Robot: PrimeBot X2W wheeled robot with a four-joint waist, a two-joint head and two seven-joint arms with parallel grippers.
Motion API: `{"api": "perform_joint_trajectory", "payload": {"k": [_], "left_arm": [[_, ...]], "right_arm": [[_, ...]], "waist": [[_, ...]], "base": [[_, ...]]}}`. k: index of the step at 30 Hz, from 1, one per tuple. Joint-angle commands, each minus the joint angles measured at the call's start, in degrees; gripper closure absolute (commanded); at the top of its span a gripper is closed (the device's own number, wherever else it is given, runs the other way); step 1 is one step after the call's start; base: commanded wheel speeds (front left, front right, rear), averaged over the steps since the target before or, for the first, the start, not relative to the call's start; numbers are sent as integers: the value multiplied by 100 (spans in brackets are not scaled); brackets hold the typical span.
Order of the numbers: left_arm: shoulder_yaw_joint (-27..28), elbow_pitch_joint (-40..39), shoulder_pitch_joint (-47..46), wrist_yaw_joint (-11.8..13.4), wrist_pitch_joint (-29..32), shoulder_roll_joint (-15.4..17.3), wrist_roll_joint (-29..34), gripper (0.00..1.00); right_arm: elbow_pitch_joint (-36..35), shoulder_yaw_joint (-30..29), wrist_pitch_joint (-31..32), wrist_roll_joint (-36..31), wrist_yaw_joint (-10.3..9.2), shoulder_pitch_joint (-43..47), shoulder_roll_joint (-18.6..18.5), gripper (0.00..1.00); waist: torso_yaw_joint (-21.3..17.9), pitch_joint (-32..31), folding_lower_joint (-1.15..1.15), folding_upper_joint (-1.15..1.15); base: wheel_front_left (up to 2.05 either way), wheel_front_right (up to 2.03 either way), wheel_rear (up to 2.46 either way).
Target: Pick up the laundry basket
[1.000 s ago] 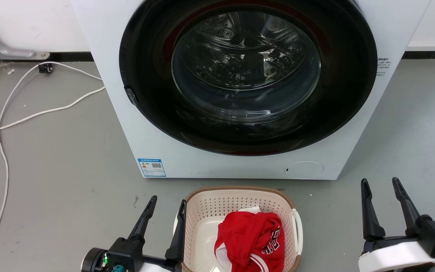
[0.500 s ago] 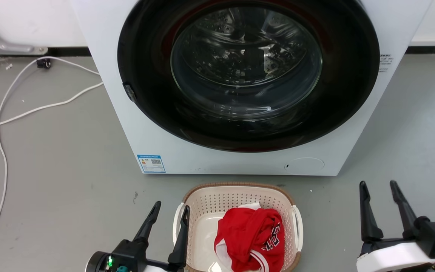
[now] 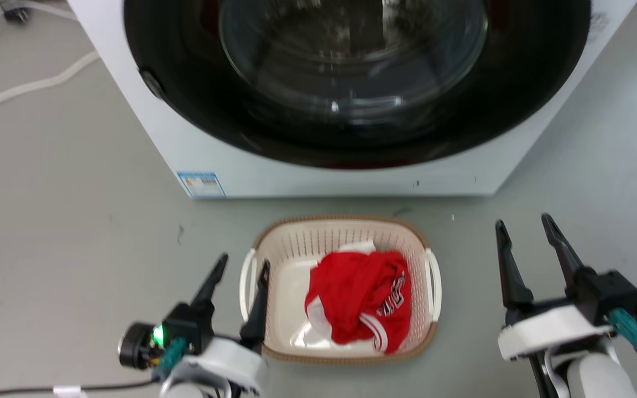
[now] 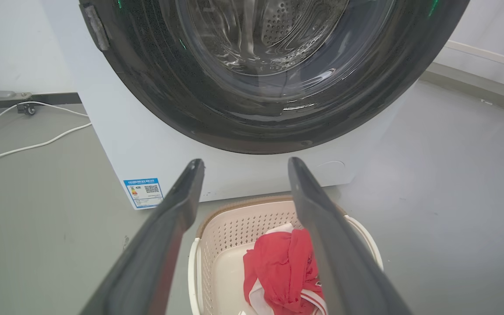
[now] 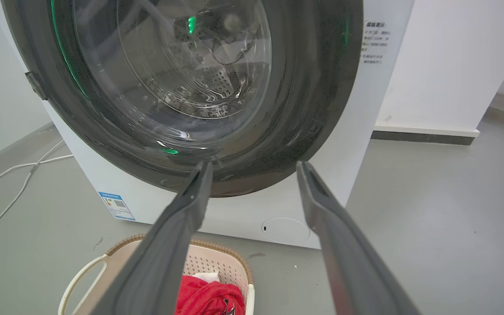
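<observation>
Head view: left end effector (image 3: 245, 261) and right end effector (image 3: 522, 221) spread, flanking 1 laundry basket (image 3: 324, 241) (1 red garment (image 3: 351, 293)).

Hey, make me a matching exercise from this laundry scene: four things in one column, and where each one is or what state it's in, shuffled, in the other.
Things:
1. laundry basket
2. red garment
3. left pincer
4. right pincer

Places or states:
A. open, over bare floor, apart from the basket
B. standing on the floor before the washer
C. open, close beside the basket's left side
D. crumpled inside the basket

Pairs: 1-B, 2-D, 3-C, 4-A
</observation>
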Motion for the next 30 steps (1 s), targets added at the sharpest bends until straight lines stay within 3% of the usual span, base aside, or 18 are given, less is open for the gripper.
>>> {"api": "perform_joint_trajectory", "payload": {"k": [1,15,23,30], "left_arm": [[54,61,-160,-41,-16,25,34,0],[200,1741,-2125,-241,-16,522,158,0],[-28,3402,-3341,-278,12,694,-150,0],[-533,4397,-4084,-279,200,798,-494,0]], "right_arm": [[75,26,-14,-50,-4,-169,-12,0],[1838,529,71,190,-4,-2055,-12,0],[3091,317,299,95,-4,-3018,-9,0],[4135,607,723,470,-4,-3630,-9,0]], "waist": [[-107,494,0,0],[-313,2210,0,0],[-310,2881,0,0],[-250,3196,0,0]], "base": [[0,0,0],[0,0,0],[0,0,0],[0,0,0]]}}
